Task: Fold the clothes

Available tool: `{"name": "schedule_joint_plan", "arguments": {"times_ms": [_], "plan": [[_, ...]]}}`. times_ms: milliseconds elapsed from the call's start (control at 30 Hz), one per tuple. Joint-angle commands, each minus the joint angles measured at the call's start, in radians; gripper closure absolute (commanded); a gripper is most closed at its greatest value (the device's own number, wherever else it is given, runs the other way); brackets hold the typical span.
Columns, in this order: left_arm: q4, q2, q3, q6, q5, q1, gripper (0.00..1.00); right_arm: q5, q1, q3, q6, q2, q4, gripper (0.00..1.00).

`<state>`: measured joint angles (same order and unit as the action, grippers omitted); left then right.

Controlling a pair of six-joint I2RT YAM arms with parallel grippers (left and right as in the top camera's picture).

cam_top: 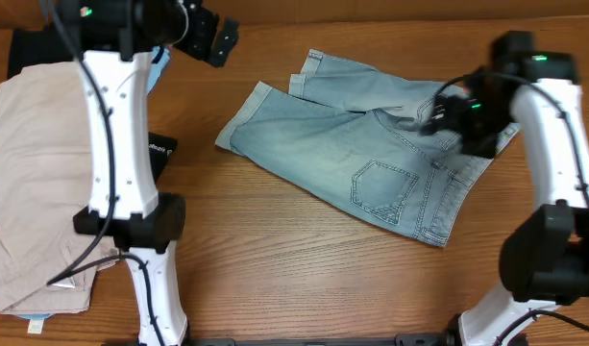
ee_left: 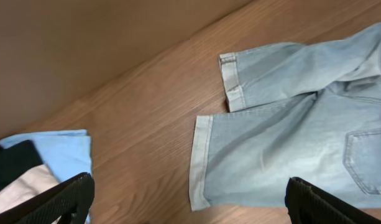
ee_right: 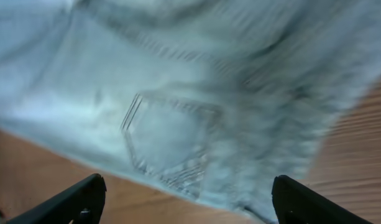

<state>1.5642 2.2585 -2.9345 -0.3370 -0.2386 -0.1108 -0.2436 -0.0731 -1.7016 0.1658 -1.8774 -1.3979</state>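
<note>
The denim shorts lie spread on the wooden surface, roughly in its middle, back side up. Both legs point toward the left and the waist lies to the right. The two cuffs rest flat on the wood, one leg a little farther from the robot than the other. One back pocket faces up on the near half.

The left end effector hangs over bare wood near the far edge, left of centre, well apart from the shorts. In the left wrist view its fingers stand wide apart with nothing between them.

The right end effector sits over the waist end of the shorts. The right wrist view is blurred, yet its fingers also stand wide apart, above the cloth near a back pocket, with nothing clamped between them.

At the left edge of the surface lie beige trousers. Just beside them is a black garment with a small white mark. A light blue cloth lies next to those in the left wrist view.
</note>
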Motion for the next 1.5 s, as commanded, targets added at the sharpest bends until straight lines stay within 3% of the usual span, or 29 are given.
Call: {"name": "schedule_joint_plan", "arguments": {"times_ms": [0,267,733,933,1167,1333,1467], "plan": [[-0.034,0.032,0.003,-0.008,-0.024,-0.020,0.00,-0.017,0.080,0.119,0.061,0.023,0.028,0.14],[-0.090,0.045,0.006,-0.053,-0.021,-0.069,0.00,-0.045,0.169,0.467,0.201,0.050,0.260,0.15],[-0.192,0.086,0.007,-0.060,-0.013,-0.156,0.00,0.009,0.196,0.759,0.336,0.050,0.409,0.16],[-0.214,0.129,0.007,-0.060,-0.013,-0.164,0.00,-0.076,0.319,0.812,0.337,0.051,0.401,0.16],[-0.216,0.239,0.007,-0.084,-0.013,-0.165,0.00,-0.092,0.518,0.812,0.465,0.093,0.398,0.16],[-0.234,0.308,0.007,-0.099,-0.020,-0.165,0.00,-0.089,0.532,0.810,0.501,0.253,0.375,0.16],[-0.236,0.354,0.007,-0.156,-0.051,-0.168,0.00,-0.066,0.462,0.775,0.499,0.447,0.359,0.14]]}}
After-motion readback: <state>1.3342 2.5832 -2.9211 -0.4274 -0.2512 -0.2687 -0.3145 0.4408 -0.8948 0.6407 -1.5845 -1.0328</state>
